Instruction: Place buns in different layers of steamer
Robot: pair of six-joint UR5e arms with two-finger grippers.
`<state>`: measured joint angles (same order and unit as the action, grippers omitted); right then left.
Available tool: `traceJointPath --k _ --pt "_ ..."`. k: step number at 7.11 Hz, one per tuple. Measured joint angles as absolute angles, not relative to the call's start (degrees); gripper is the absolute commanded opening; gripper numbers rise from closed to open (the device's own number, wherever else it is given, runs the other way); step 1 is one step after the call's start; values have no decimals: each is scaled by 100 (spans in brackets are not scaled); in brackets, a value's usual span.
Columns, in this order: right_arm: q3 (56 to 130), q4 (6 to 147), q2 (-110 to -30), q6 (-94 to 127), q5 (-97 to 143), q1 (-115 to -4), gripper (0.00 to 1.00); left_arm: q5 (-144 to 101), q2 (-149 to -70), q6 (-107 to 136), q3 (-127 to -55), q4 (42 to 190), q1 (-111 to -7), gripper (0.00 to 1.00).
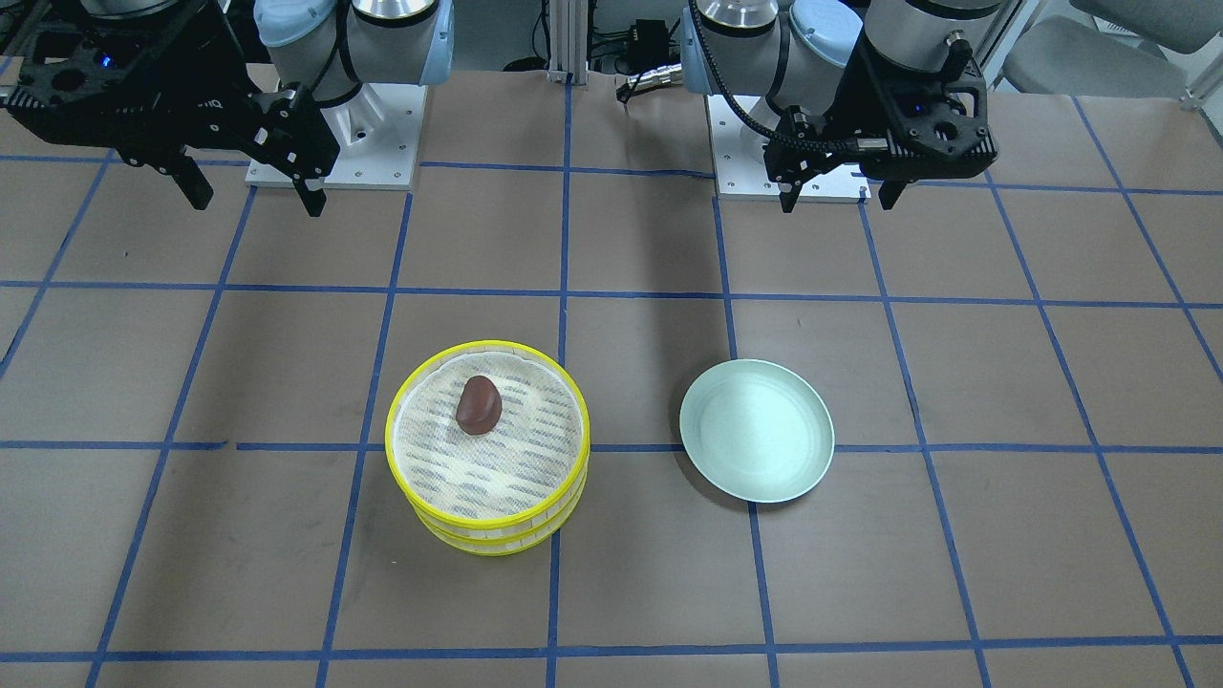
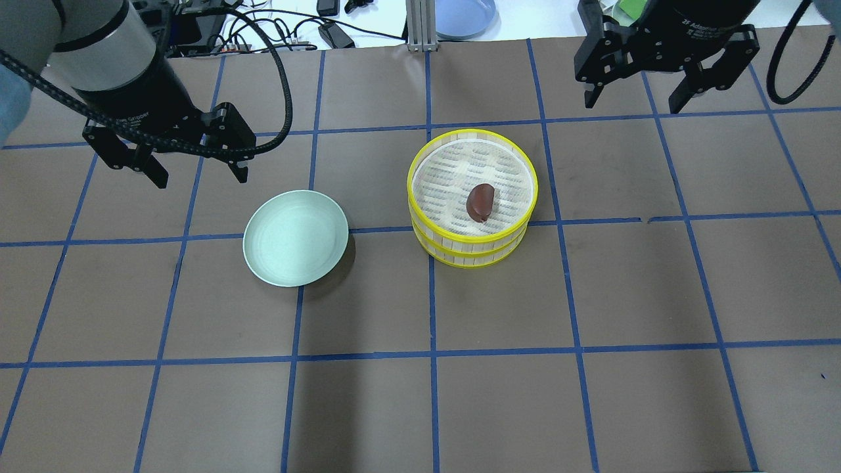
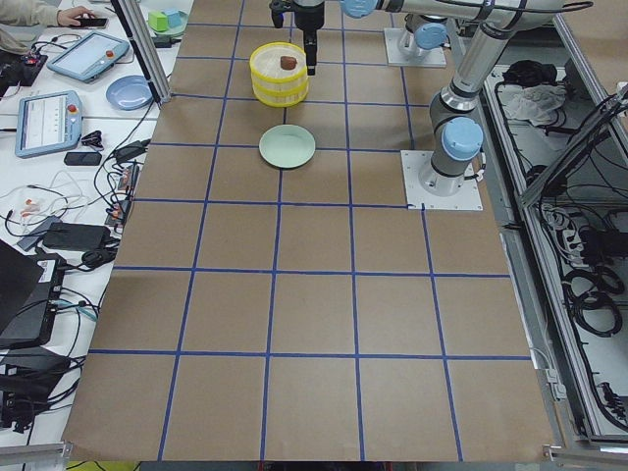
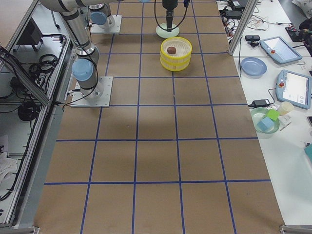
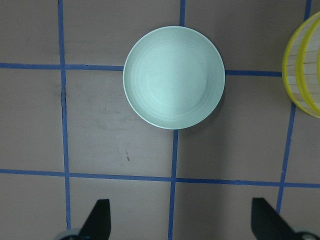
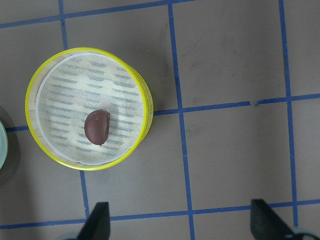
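The steamer (image 2: 470, 253) stands as a two-tier stack of yellow-rimmed layers near the table's middle. A dark reddish-brown bun (image 2: 480, 202) lies on the top layer's mesh, also seen in the right wrist view (image 6: 96, 127). The pale cream bun is hidden or out of view. My left gripper (image 2: 200, 179) is open and empty, hovering behind the pale green plate (image 2: 295, 238), which is empty. My right gripper (image 2: 632, 104) is open and empty, high and to the right of the steamer. In the front view the right gripper (image 1: 258, 203) and left gripper (image 1: 839, 203) hang near the arm bases.
A blue plate (image 2: 463, 13), cables and an aluminium post (image 2: 415, 26) sit beyond the table's far edge. Tablets and small items lie on the white side bench (image 4: 292, 83). Blue tape lines grid the brown table.
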<state>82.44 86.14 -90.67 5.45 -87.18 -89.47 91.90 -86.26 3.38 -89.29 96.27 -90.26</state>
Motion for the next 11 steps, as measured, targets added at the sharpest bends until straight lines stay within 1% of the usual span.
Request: traceJointPath --k 5,7,11 --pt "8249 8627 -9070 512 -8752 -8947 100 9141 -8653 309 -8938 9446 -9029 100" --pt "8251 8771 -9062 453 -8769 -8947 100 9138 -8718 306 -8939 9065 -9034 100" --pt "8309 9060 -9053 27 -8778 -8955 100 9127 -8736 307 -8939 8956 -9042 100"
